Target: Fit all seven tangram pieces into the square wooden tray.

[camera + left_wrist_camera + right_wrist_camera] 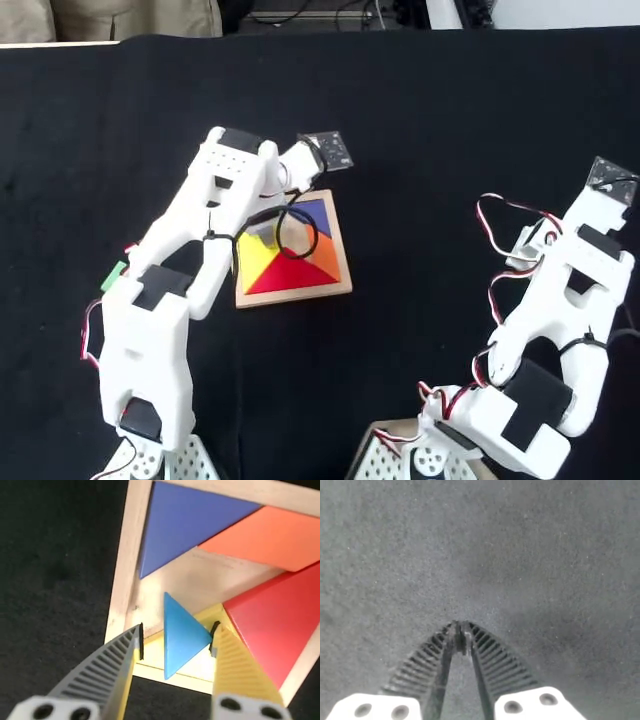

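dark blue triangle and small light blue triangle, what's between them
Bare tray floor, between the dark blue triangle and small light blue triangle in the left wrist view.

Wooden tray I see part filled, dark blue piece, orange piece, red triangle seated, light-blue triangle partly over yellow piece.

Robotics lab bench, black cloth-covered table, tabletop robot arms, loose cables beyond its far edge
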Robot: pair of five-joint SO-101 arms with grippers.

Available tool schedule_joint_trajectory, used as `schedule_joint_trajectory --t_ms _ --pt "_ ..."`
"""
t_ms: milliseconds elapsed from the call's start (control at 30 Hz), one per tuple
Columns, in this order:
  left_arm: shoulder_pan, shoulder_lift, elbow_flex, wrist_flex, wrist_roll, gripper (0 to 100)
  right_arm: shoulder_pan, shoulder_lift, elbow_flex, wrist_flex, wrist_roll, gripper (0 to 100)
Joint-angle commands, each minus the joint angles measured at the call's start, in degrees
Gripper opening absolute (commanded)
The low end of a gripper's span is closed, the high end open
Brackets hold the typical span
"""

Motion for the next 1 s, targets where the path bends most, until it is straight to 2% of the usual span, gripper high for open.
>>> schedule_joint_trajectory --t_ms 0,233,367,700,967 --pt "-0.92 -0.7 -2.51 -0.7 0.26 23 -1.05 -0.4 -1.27 -0.7 0.62 1.1" --pt "-1.45 -0.7 -2.51 -6.07 0.7 24 -1.05 -0.31 -1.19 -0.7 0.62 1.1" --pt "-1.36 -0.7 -2.51 -6.07 3.16 24 -1.05 -0.22 -1.19 -0.7 0.62 1.1" --pt "-1.71 -0.7 -1.89 -5.71 3.08 28 -1.14 -0.22 -1.19 -0.7 0.62 1.1" --pt "-3.47 -0.7 -0.57 -5.71 -4.31 27 -1.14 -0.22 -1.19 -0.7 0.62 1.1"
